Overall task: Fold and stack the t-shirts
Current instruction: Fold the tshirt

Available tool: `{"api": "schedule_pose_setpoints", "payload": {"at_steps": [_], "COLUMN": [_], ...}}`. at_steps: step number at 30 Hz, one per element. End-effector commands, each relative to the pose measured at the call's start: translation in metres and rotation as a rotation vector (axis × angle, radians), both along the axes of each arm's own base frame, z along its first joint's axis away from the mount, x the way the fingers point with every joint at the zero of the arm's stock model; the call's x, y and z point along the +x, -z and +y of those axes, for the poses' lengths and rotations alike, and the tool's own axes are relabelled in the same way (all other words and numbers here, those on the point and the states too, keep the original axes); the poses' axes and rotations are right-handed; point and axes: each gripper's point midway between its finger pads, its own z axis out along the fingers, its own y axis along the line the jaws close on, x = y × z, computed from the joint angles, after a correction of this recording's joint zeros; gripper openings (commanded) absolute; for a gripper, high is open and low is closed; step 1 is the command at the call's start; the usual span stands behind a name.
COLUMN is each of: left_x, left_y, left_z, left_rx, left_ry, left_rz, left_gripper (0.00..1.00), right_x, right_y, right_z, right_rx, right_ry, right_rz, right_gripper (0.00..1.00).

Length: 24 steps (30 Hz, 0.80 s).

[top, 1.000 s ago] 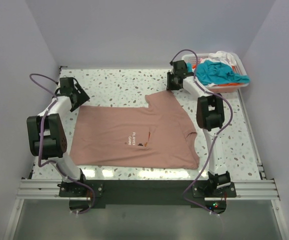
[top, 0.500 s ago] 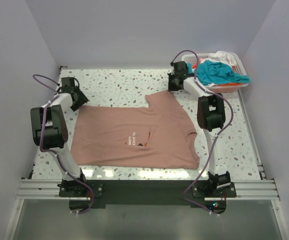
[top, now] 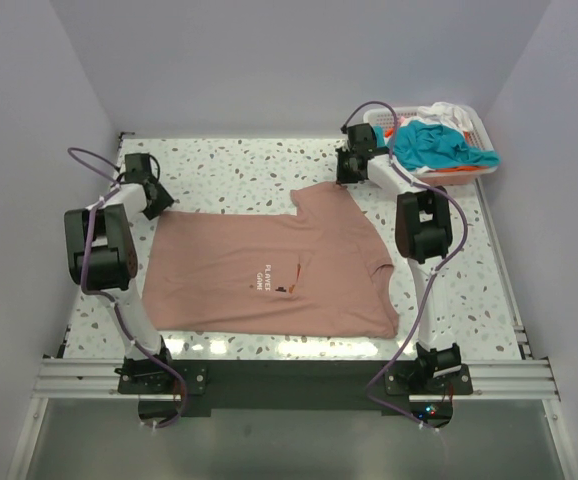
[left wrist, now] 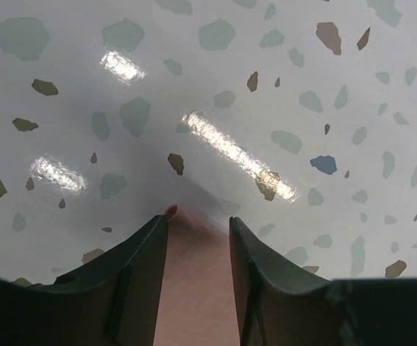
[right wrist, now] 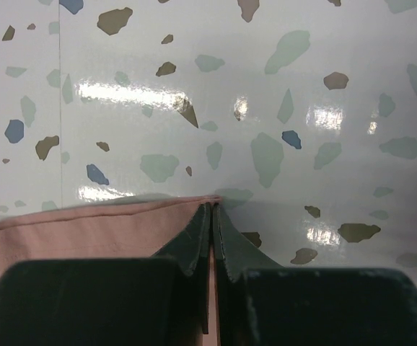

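There we had it: the dusty salmon-pink short-sleeved cloth t-shirt (top: 269,265) lay spread flat across the speckled terrazzo worktop (top: 229,165), and its small white chest lettering was too tiny for us to read. The left end effector (left wrist: 198,225) stood with its fingers apart, the shirt's far-left corner between them. The right end effector (right wrist: 212,213) was pinched together on the far-right hem. A teal t-shirt (top: 434,145) sat heaped in the white plastic lattice basket (top: 481,128) at the far right corner.

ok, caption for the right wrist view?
Right fingers pinched shut on an edge of the pink t-shirt on the speckled table.
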Motion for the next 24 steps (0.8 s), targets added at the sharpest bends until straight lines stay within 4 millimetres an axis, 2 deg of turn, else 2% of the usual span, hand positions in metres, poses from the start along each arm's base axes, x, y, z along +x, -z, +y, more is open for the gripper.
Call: {"api": "schedule_pose_setpoints", "payload": {"at_steps": [1, 6, 16, 20, 24], "left_x": [0.012, 0.01, 0.007, 0.005, 0.006], "left_y": [-0.007, -0.001, 0.014, 0.017, 0.018], "left_z": [0.009, 0.013, 0.009, 0.01, 0.008], "left_rx": [0.013, 0.022, 0.01, 0.014, 0.007], "left_ry": [-0.033, -0.043, -0.027, -0.017, -0.005], "left_rz": [-0.028, -0.003, 0.032, 0.045, 0.045], "left_gripper": [0.43, 0.4, 0.1, 0.01, 0.0], "right_x": [-0.007, -0.007, -0.01, -0.007, 0.001], "right_y": [-0.022, -0.023, -0.028, -0.039, -0.061], "right_z": [0.0, -0.001, -0.001, 0.0, 0.0], "right_rx": [0.007, 0.006, 0.008, 0.022, 0.035], "right_ry": [-0.003, 0.003, 0.002, 0.014, 0.03], "right_rz": [-0.009, -0.01, -0.013, -0.031, -0.07], "right_gripper": [0.0, 0.0, 0.0, 0.0, 0.0]}}
